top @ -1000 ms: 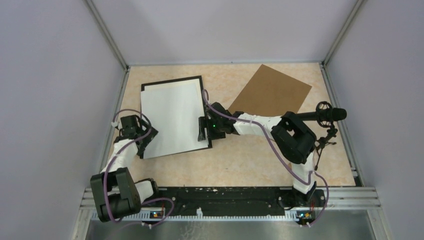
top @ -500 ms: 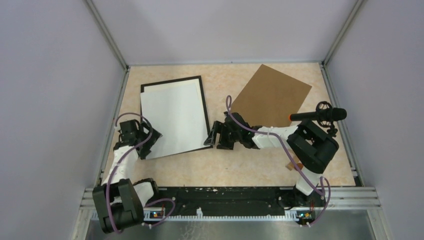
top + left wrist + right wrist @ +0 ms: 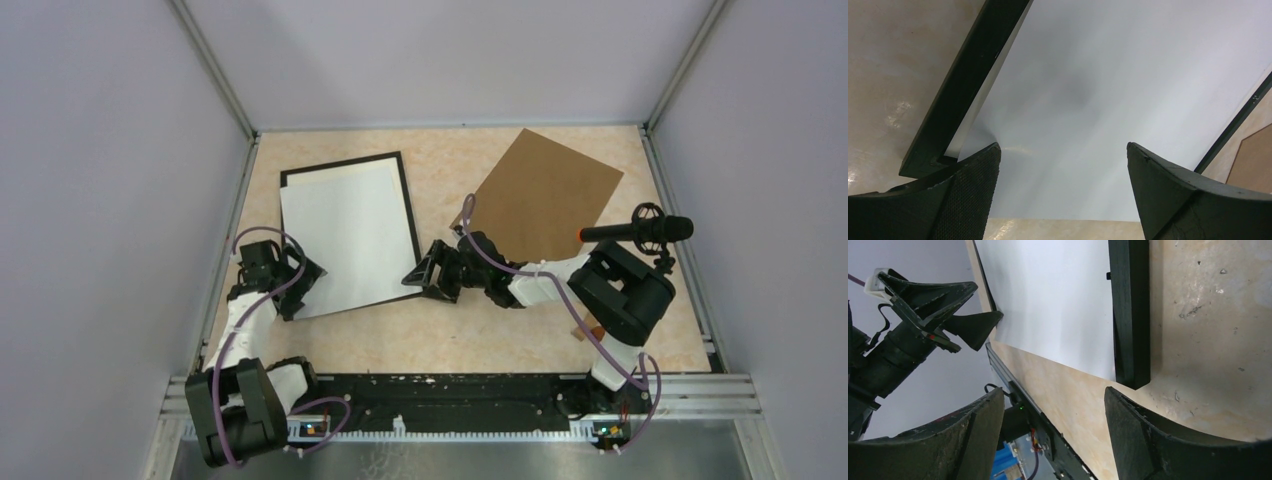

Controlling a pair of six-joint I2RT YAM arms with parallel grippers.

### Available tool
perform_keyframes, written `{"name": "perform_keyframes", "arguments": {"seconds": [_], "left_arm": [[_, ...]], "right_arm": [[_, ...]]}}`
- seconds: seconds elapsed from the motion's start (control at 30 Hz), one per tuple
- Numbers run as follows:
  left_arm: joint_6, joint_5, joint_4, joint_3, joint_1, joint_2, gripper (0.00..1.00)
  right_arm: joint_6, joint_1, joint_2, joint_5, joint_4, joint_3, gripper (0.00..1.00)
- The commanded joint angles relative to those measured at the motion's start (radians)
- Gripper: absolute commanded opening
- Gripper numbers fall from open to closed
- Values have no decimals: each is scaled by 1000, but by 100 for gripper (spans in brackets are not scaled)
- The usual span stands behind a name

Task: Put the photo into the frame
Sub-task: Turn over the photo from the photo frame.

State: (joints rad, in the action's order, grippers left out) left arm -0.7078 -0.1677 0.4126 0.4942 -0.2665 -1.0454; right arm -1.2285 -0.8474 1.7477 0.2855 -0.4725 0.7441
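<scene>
The frame (image 3: 409, 215) lies flat at the table's left, its thin black border showing along the far and right sides. The photo (image 3: 345, 235), a white sheet, lies on it, skewed and overhanging the near-left side. My left gripper (image 3: 300, 278) stands open at the photo's near-left corner. In the left wrist view its fingers (image 3: 965, 200) straddle the photo (image 3: 1108, 95), with the frame's left bar (image 3: 965, 85) beside them. My right gripper (image 3: 416, 278) is open and empty just off the frame's near-right corner; the right wrist view shows that corner (image 3: 1131, 320) ahead of the gripper (image 3: 1053, 435).
A brown backing board (image 3: 545, 190) lies at the far right, partly behind my right arm. A black microphone (image 3: 645, 230) stands at the right edge. Metal rails (image 3: 232, 230) and grey walls close in the table.
My right gripper has turned and risen slightly by the frame's near-right corner. My left gripper has shifted slightly nearer. The photo now lies flatter on the frame.
</scene>
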Motion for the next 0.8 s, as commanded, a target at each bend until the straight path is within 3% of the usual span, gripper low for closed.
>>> {"name": "perform_keyframes", "arguments": {"seconds": [0.0,0.33,0.77], "left_arm": [[-6,-23,27,-17,4,-13,99],[1,-15,20,-14,4,-26,99],[5,-19,20,-13,4,-28,99]], "right_arm": [[-22,11,-21,-17,-62,5,72],[77,19,-41,-94,75,48,73],[70,26,63,-34,15,100,72]]}}
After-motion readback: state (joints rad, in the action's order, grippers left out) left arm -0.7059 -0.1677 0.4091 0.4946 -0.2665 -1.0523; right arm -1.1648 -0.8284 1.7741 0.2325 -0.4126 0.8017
